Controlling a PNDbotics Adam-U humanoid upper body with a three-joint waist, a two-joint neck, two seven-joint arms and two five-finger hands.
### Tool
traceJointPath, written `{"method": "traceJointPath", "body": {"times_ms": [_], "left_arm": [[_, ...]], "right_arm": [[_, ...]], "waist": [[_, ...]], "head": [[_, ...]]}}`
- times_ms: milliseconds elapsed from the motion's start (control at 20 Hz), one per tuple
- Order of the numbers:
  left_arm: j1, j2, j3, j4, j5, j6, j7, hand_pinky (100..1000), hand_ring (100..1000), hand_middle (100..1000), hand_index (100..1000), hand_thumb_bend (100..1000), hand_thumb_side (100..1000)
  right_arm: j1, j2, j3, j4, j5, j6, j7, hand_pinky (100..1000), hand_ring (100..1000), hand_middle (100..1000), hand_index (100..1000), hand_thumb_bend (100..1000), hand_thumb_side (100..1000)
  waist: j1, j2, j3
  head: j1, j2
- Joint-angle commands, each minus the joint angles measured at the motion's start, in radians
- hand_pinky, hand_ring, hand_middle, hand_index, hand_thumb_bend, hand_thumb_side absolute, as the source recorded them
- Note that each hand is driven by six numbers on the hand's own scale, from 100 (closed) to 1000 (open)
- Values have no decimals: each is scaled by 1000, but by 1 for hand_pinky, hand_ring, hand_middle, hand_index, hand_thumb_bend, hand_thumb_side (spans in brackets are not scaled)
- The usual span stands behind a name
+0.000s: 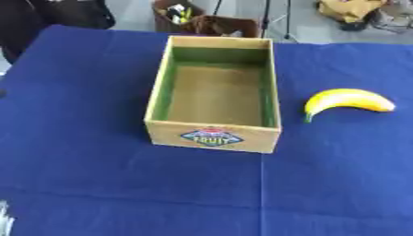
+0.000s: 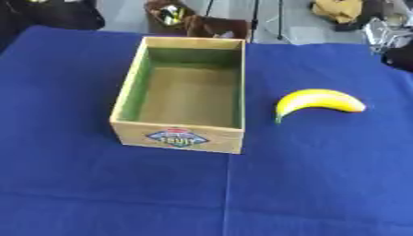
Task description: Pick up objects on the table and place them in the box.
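A blue cloth (image 1: 97, 184) covers the bench, creased in a line across the near part. At the lower left corner of the left eye view a pale sliver (image 1: 5, 220) shows at the edge; whether it is a hand, and how its fingers stand, cannot be told. A hand shows at the upper right edge of the right eye view.

Further in, a wooden box (image 1: 213, 138) stands open and holds nothing, with green inner walls and a fruit label (image 1: 211, 137) on its near side. To the right of the box, apart from it, a yellow banana (image 2: 316, 101) lies on the cloth, its stem end pointing toward the box.
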Motion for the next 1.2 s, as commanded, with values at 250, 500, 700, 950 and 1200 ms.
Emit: {"method": "traceJointPath", "body": {"times_ms": [250,500,700,950,1200], "left_arm": [[-8,17,1,-17,4,1,0,585,601,700,849,309,898],[-7,18,0,-17,5,2,-2,586,601,700,849,314,899],[-6,19,0,-17,5,2,-3,586,601,700,849,320,899],[-6,18,-1,-17,5,3,-6,586,600,699,848,323,901],[-6,17,-3,-17,6,5,-11,586,600,700,848,324,900]], "right_arm": [[-64,-11,35,-14,21,3,91,862,908,835,914,100,894],[-92,-11,67,-4,51,7,160,866,923,866,926,100,946],[-109,-8,84,10,79,-3,220,867,928,876,928,100,969],[-127,-5,105,9,95,-32,323,865,928,865,927,100,1000],[-155,-6,131,17,115,-51,420,857,915,833,926,100,1000]], "waist": [[-2,-33,0],[-4,-38,2],[-6,-39,2],[-8,-38,2],[-10,-42,3]], "head": [[-33,-41],[-36,-42],[-34,-48],[-29,-44],[-5,6]]}}
